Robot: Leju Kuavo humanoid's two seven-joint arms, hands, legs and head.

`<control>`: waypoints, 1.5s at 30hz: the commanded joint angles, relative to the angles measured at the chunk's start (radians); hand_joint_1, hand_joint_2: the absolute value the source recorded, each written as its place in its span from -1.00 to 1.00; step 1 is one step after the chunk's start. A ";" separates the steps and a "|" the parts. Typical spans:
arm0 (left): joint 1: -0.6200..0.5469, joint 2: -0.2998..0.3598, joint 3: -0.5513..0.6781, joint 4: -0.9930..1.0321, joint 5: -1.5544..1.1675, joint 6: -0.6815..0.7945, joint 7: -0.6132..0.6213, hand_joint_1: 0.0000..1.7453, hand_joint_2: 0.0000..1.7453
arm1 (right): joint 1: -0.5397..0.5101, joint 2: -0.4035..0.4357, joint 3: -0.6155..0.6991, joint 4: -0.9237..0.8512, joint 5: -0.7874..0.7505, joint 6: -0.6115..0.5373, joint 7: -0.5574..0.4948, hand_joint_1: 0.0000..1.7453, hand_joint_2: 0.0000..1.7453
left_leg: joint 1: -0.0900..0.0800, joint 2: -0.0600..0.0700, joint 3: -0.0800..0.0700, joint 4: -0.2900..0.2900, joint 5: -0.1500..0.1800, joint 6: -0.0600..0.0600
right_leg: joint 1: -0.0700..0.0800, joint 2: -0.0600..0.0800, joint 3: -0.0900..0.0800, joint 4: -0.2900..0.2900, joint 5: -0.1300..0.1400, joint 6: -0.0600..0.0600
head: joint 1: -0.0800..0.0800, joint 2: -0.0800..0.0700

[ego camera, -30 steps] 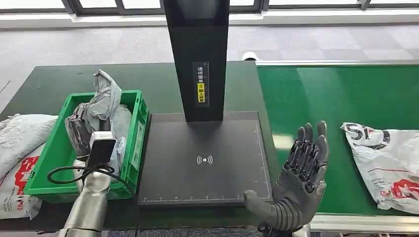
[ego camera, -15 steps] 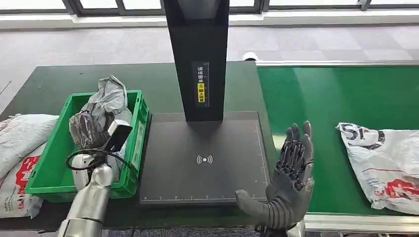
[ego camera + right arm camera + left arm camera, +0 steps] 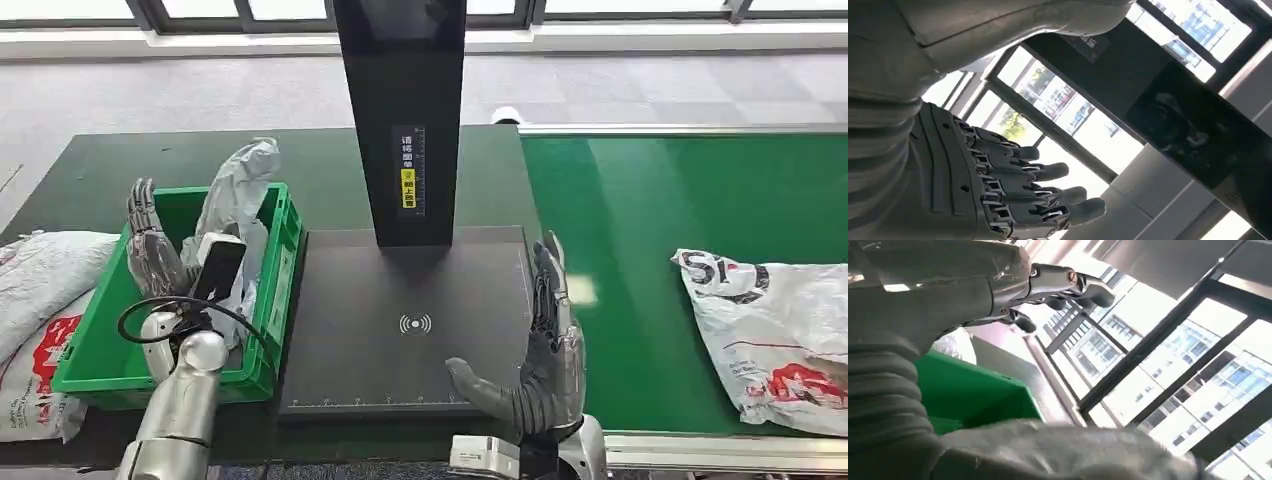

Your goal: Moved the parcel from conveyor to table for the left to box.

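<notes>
A crumpled grey plastic parcel [image 3: 238,192] stands on end inside the green crate [image 3: 105,350] on the dark table. My left hand [image 3: 150,243] is open beside the parcel, over the crate's left half, its fingers pointing up and holding nothing. In the left wrist view its fingers [image 3: 1068,282] are spread above the crate wall [image 3: 973,395] and crinkled grey plastic [image 3: 1048,450]. My right hand [image 3: 545,350] is open and edge-on above the right edge of the black scanner pad [image 3: 400,290]. Its fingers [image 3: 1028,192] are straight and empty. A white printed parcel [image 3: 775,325] lies on the green conveyor [image 3: 650,220].
The black scanner post [image 3: 400,120] rises from the back of the pad, between crate and conveyor. White sacks [image 3: 40,290] lie left of the crate at the table's edge. The conveyor's metal rail [image 3: 720,450] runs along its near side.
My left hand has come up off the grey parcel and spread open toward the crate's left. My right hand has shifted left over the pad's edge. The white parcel has drifted slightly left.
</notes>
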 commanded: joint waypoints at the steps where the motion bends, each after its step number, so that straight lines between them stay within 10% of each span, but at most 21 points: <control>1: 0.067 -0.019 0.142 -0.136 -0.091 0.001 0.084 -1.00 -1.00 | -0.062 0.017 -0.066 0.129 0.054 0.029 0.047 -1.00 1.00 | -0.001 0.007 0.003 -0.003 -0.001 0.004 | 0.000 0.006 0.000 -0.003 0.002 -0.001 | 0.000 0.000; 10: 0.109 -0.019 0.186 -0.182 0.039 0.001 -0.033 -1.00 -1.00 | -0.118 0.025 -0.165 0.246 0.263 0.079 0.245 -1.00 1.00 | 0.000 0.005 0.002 -0.004 0.000 0.004 | 0.001 0.004 0.000 -0.004 0.002 0.000 | 0.000 0.000; 17: 0.261 -0.019 0.000 -0.412 0.471 0.001 -0.227 -1.00 -1.00 | -0.160 0.018 -0.307 0.369 0.428 0.083 0.421 -1.00 1.00 | 0.000 0.004 0.000 -0.002 -0.001 0.003 | 0.000 0.003 -0.002 -0.002 0.001 0.000 | 0.000 0.000; 20: 0.367 0.032 -0.155 -0.533 0.677 -0.230 -0.251 -1.00 -1.00 | -0.124 0.008 -0.473 0.347 0.548 0.082 0.550 -1.00 1.00 | -0.001 0.001 0.000 -0.002 -0.001 0.004 | 0.000 0.000 -0.001 -0.003 0.000 0.000 | 0.000 0.000; 34: 0.444 0.053 -0.257 -0.596 0.765 -0.438 -0.362 -1.00 -1.00 | -0.104 -0.002 -0.853 0.436 0.643 0.111 0.624 -1.00 1.00 | -0.002 -0.004 -0.001 -0.002 -0.003 0.006 | -0.001 -0.005 -0.002 -0.003 -0.003 0.002 | 0.000 0.000; 45: 0.413 0.041 -0.224 -0.541 0.820 -0.464 -0.361 -1.00 -1.00 | -0.266 -0.290 -1.158 0.969 0.739 0.154 0.731 -1.00 1.00 | -0.004 -0.002 -0.001 -0.002 -0.003 0.008 | -0.004 -0.004 0.000 -0.005 -0.002 0.003 | 0.000 0.000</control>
